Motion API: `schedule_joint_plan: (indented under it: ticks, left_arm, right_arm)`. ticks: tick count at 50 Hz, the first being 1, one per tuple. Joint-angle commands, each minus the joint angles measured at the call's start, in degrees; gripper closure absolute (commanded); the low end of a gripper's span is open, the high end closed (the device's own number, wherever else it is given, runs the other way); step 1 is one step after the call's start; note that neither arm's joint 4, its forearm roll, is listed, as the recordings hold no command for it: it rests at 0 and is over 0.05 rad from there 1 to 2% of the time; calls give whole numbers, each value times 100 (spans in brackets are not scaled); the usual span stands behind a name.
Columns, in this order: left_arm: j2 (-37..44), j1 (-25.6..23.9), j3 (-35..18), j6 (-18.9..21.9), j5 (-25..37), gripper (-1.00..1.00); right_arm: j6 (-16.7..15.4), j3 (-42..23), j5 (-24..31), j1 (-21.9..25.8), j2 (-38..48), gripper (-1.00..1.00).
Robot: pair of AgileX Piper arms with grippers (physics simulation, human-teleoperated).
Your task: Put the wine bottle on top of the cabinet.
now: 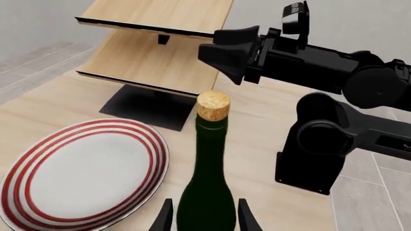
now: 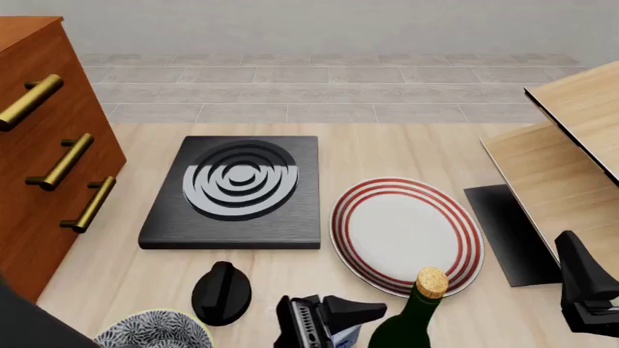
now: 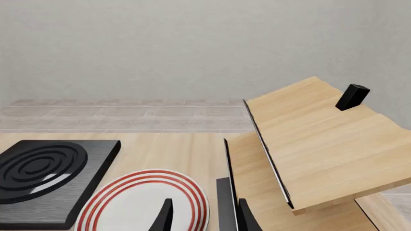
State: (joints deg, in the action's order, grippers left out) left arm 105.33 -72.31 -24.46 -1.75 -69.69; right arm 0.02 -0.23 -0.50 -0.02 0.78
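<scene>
The wine bottle (image 1: 205, 192) is dark green with a tan cork (image 1: 213, 105) and stands upright near the table's front edge (image 2: 411, 330). My left gripper (image 1: 205, 204) is open, with one finger close along each side of the bottle's body. The reddish-brown cabinet (image 2: 39, 145) with brass handles stands at the far left; its top edge is in view. My right gripper (image 3: 205, 209) is open and empty, off to the right of the bottle and above the shelf unit's base; the left wrist view shows it (image 1: 224, 53) beyond the cork.
A red-rimmed white plate (image 2: 406, 232) lies just behind the bottle. A black burner slab (image 2: 237, 192) sits mid-table. A pale wood shelf unit (image 2: 570, 159) fills the right side. A black knob (image 2: 220, 291), a patterned bowl (image 2: 155, 335) and a blue-white carton (image 2: 343, 339) line the front edge.
</scene>
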Motion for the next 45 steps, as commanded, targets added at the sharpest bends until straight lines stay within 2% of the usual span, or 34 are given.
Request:
schedule_joint_plan:
  ticks: [1,45]
  left_arm:
    - [166,34,-116,4,-17,-100]
    - [524,31,-534,15,-18,-100]
  right_arm:
    - [-1,0,0,1,-1,-100]
    - [1,0,0,0,2,-100]
